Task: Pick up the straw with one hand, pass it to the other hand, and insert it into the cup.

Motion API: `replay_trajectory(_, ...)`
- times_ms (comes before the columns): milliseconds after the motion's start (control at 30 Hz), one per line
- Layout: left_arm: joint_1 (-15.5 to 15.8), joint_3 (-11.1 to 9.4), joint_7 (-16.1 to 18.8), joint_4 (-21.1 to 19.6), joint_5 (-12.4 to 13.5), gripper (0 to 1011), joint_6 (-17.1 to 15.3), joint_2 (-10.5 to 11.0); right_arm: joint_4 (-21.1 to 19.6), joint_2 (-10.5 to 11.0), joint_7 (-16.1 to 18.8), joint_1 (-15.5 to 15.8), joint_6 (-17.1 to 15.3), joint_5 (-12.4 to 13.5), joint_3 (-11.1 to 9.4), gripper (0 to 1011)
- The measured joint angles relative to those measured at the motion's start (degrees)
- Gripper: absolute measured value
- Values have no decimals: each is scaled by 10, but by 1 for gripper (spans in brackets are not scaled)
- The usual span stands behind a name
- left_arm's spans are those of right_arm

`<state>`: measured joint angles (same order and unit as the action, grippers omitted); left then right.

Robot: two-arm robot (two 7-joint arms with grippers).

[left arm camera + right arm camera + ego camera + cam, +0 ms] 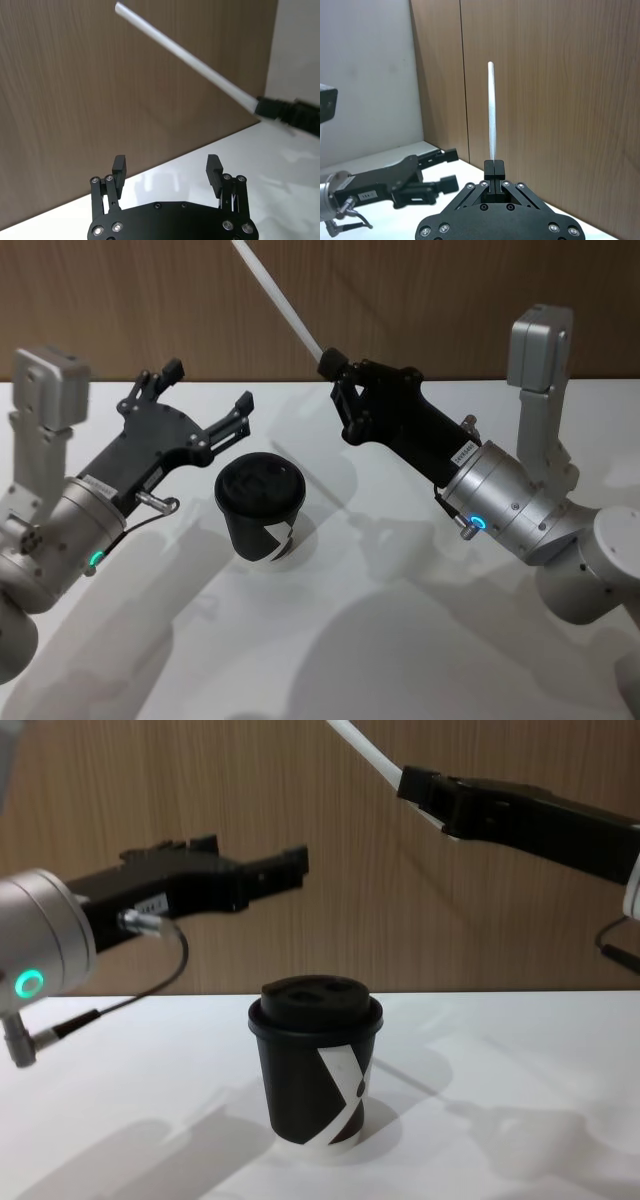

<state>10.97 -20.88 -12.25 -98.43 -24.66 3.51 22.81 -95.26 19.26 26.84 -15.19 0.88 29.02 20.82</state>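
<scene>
The cup (260, 510) is nearest me. It stands upright on the white table (400, 640) between my two arms, with its black lid (318, 997) on. Up and to its left hangs my left gripper (207, 387), raised above the lid. Its fingers are spread wide with nothing between them, and they point out over the table toward the wall. On the other side my right gripper (330, 362) is lifted higher still, above and to the right of the cup. Its fingers are pressed together on the straw (275, 295), which I hold near one end. From that grip the straw slants up and to my left, well clear of the cup and of my left gripper, against the wooden wall (450, 290) behind the table.
</scene>
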Motion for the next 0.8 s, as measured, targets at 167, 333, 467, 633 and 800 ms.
replay_trajectory(167,-3,13,-34,-7,-41,1002,9,-1,0,0,0,0,0,0,0,1)
replay_trajectory(333,-5,26,-71,-9,-87,1003,18,-5,0,-1,0,0,0,1,1,1)
replay_trajectory(467,-5,33,-101,-9,-125,1003,24,-9,0,-1,0,-1,0,1,1,1)
replay_trajectory(633,-2,40,-135,-1,-173,1002,27,-16,0,-1,0,-1,0,1,1,1)
replay_trajectory(800,6,43,-165,13,-219,1003,25,-26,0,-1,0,-1,0,1,1,1)
